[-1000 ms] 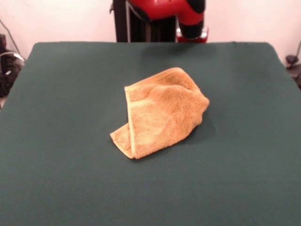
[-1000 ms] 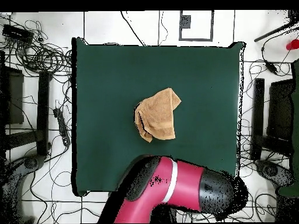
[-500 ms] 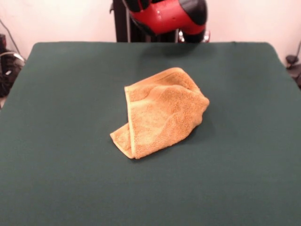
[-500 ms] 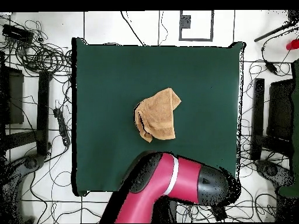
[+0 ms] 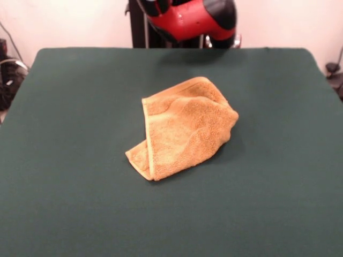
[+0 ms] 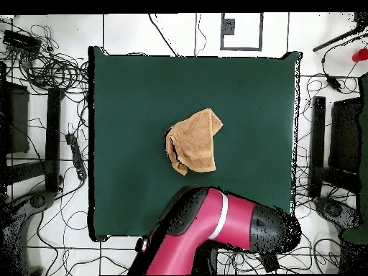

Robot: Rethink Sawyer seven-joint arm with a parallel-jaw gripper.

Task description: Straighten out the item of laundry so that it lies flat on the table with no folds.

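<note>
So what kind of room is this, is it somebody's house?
Probably a robot lab, not a house. A red and black robot arm reaches over a green-covered table holding one crumpled orange towel, and tangled cables cover the floor.

The arm (image 5: 190, 19) is cut off by the top edge in the front view, showing a red and black segment; in the overhead view its lower part runs off the bottom, and it covers the table (image 6: 122, 108) edge nearest the robot. The gripper shows only partly in both views. The towel (image 5: 182, 128) lies folded over itself, hiding its under layers.
</note>
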